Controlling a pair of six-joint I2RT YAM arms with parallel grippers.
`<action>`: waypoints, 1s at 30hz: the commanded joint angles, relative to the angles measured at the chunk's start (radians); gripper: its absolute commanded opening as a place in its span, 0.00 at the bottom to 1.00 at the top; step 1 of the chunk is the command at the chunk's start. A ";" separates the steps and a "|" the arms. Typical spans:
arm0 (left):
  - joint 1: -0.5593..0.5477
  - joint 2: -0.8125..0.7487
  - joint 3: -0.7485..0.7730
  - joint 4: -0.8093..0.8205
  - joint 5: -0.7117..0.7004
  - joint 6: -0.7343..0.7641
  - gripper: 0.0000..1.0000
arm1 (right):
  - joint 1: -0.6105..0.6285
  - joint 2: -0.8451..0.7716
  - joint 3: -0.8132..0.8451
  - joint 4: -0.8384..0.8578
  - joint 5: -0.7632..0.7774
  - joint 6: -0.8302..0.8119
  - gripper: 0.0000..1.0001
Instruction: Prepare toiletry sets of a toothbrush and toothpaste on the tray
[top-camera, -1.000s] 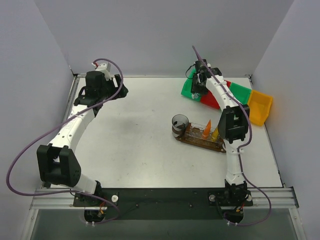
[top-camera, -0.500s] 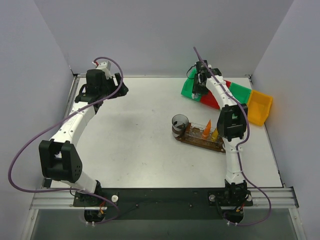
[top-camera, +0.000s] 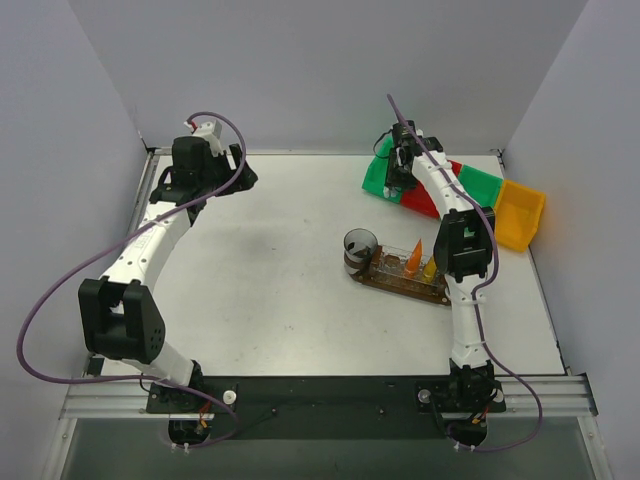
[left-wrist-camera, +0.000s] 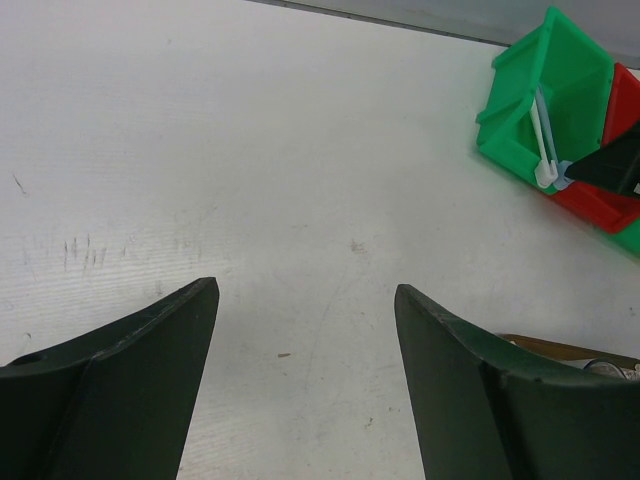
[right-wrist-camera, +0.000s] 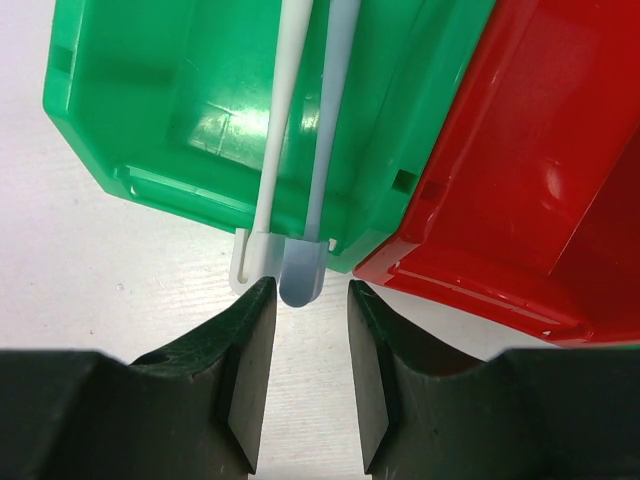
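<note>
Two slim white toothbrushes (right-wrist-camera: 280, 120) lean in the green bin (right-wrist-camera: 150, 90), their heads poking over its near rim. My right gripper (right-wrist-camera: 308, 290) hangs just in front of that rim, open. The head of the right-hand toothbrush (right-wrist-camera: 302, 272) sits at its fingertips, close to the left finger, with a gap on the other side. On the dark wooden tray (top-camera: 385, 281) stand clear cups with an orange tube (top-camera: 413, 258) and a yellow tube (top-camera: 430, 268). My left gripper (left-wrist-camera: 305, 290) is open over bare table at the far left (top-camera: 235, 180).
A red bin (right-wrist-camera: 540, 150) butts against the green one. Beyond it stand another green bin (top-camera: 480, 185) and a yellow bin (top-camera: 520, 215). A dark round cup (top-camera: 358, 246) sits at the tray's left end. Grey walls close in the table.
The right gripper's jaws have narrowed a little at the green bin's rim. The left arm has drifted slightly toward the back wall.
</note>
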 joint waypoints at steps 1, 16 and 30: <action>0.008 0.009 0.053 0.012 0.018 -0.010 0.82 | -0.008 0.020 0.033 0.005 0.006 -0.017 0.31; 0.006 0.017 0.061 0.004 0.028 -0.007 0.82 | -0.008 0.058 0.043 0.015 0.021 -0.023 0.30; 0.006 0.017 0.059 0.003 0.035 -0.002 0.82 | -0.008 0.047 0.043 0.029 0.009 -0.040 0.10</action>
